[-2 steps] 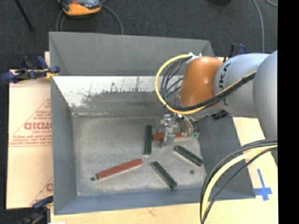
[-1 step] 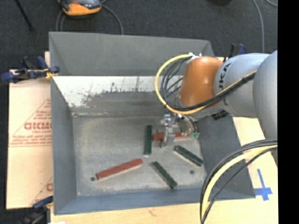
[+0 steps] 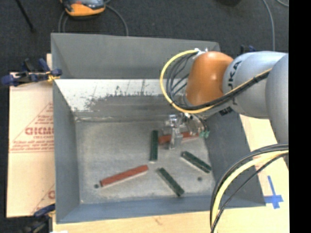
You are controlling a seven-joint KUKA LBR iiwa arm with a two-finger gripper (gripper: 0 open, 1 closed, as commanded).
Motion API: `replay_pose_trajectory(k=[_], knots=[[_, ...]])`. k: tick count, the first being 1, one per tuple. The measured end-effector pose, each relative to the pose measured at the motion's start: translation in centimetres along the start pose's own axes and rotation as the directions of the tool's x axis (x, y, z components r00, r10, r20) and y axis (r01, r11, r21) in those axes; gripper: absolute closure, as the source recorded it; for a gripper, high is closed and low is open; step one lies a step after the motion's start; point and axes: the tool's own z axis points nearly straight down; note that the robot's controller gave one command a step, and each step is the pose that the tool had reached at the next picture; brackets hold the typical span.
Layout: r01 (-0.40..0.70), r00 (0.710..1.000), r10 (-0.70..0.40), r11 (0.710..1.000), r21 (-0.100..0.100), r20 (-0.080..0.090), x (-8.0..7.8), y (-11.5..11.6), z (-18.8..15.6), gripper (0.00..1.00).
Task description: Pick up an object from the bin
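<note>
Gripper (image 3: 174, 134) sits over a red stick (image 3: 188, 136) — green stick (image 3: 154, 145) just beside.

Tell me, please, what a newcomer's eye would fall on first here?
The arm's orange cover looms over the right half of the bin. Under it a red stick lies mid-bin, with three dark green sticks nearby and a longer red-brown stick toward the lower left.

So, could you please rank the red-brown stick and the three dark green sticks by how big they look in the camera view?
1. red-brown stick: clearly the longest.
2. lower green stick, right green stick and middle green stick: too alike to rank, though the middle one may be slightly shorter.
</note>
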Motion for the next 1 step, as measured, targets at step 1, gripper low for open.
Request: replay_pose_trajectory(k=[1], knots=[[0.262, 0.965, -0.262, 0.965, 0.001, 0.007, -1.39, 3.20, -13.25, 1.00]])
